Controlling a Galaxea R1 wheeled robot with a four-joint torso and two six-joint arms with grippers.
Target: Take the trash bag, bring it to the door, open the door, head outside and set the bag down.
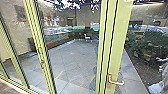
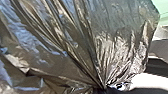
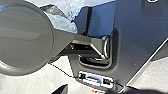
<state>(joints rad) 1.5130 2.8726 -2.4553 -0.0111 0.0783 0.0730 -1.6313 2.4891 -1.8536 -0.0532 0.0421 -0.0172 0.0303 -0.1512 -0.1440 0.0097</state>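
Grey tiled paving (image 1: 72, 57) behind glass panes (image 1: 17, 37), green shrubs (image 1: 147, 41), distant white chair (image 1: 87, 38).

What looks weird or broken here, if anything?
Nothing really stands out. The trash bag is all crinkly and bunched together at one spot, but thin bags do that. The door handle looks whole, and I can't see a spill on the paving behind the glass.
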